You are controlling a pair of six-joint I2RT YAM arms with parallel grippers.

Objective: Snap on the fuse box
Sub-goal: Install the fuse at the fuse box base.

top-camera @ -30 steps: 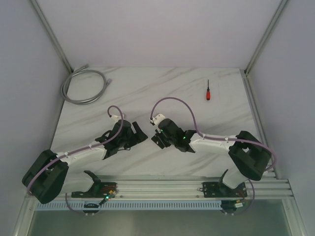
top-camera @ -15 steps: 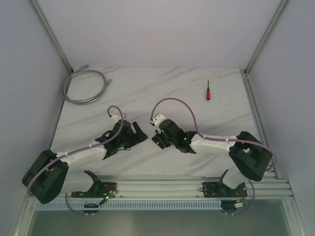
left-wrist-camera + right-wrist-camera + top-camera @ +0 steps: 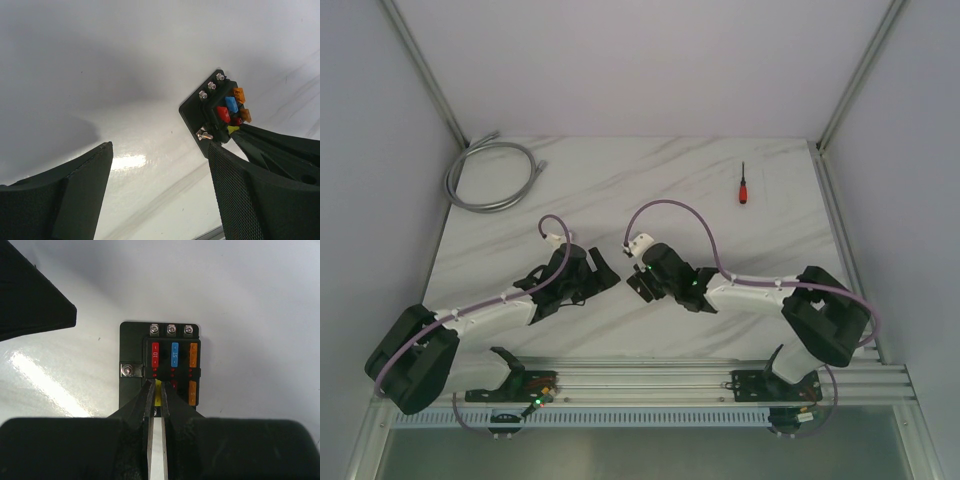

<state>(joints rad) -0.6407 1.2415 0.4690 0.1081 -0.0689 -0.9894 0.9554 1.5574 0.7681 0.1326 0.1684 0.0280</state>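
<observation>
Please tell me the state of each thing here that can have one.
fuse box: lying flat on the table, uncovered, coloured fuses in its slots.
yellow fuse: in its slot, pinched.
right gripper: shut on the yellow fuse.
left gripper: open, empty, beside the box.
screwdriver: lying loose, untouched.
cable: coiled.

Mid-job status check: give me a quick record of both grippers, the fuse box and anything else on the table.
fuse box: flat on table
right gripper: shut on yellow fuse at the box
left gripper: open, empty, apart from the box
other fuses: red, blue, two orange, seated
screwdriver: far right, untouched
cable: coiled, far left
</observation>
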